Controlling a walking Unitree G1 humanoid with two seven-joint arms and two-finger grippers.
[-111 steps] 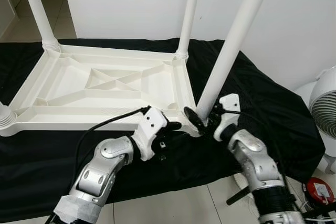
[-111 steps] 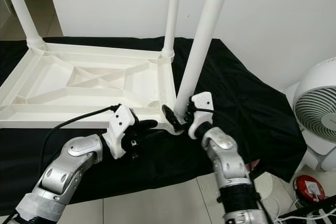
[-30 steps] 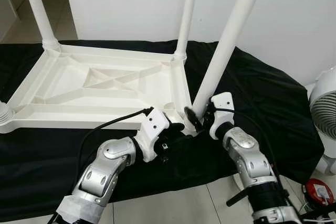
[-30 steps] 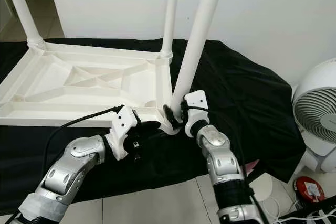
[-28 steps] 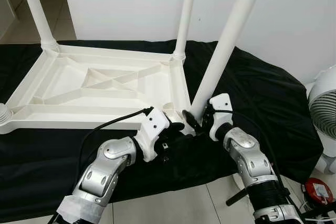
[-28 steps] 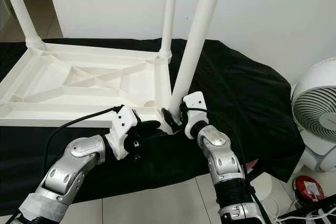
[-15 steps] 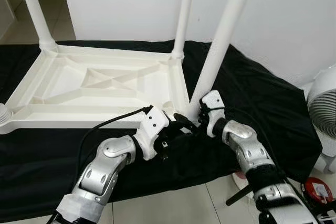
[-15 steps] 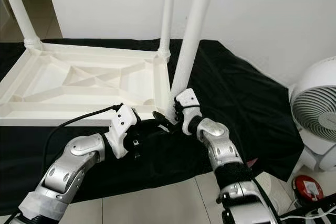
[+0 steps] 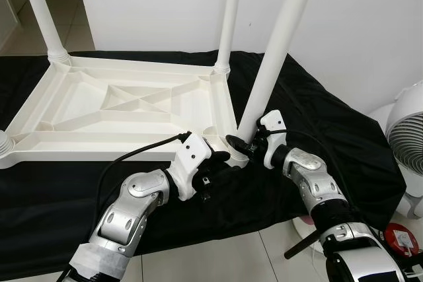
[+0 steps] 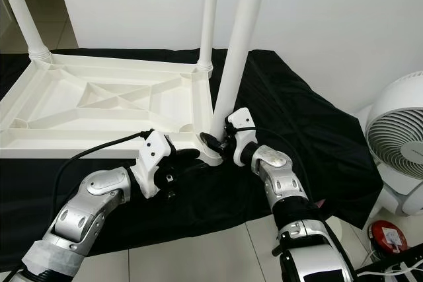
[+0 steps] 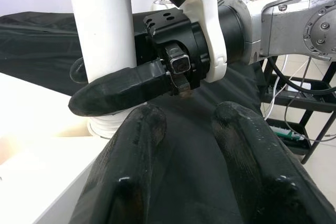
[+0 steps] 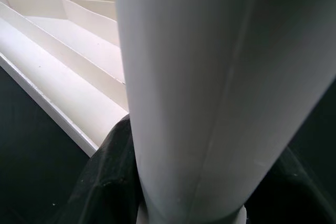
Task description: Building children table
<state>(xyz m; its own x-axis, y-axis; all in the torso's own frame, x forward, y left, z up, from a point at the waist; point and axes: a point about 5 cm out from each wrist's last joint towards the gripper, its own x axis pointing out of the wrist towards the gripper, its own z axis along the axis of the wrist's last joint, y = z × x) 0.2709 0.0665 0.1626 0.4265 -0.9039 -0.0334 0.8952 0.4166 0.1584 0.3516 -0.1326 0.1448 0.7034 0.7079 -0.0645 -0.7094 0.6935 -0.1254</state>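
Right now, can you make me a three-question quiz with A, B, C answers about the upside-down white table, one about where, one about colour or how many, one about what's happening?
1. Where does the table top lie?
A. On a black cloth
B. On a wooden shelf
C. On a green sofa

2. What colour is the table leg by the right tool?
A. Red
B. White
C. Blue

3. What is the right tool doing?
A. Hanging idle
B. Holding a cup
C. Gripping the leg's base

Answers:
1. A, the black cloth spreads under the whole upturned top.
2. B, the leg is plain white like the top.
3. C, its black fingers wrap the leg just above the corner socket, while the left tool is held above the cloth beside that corner.
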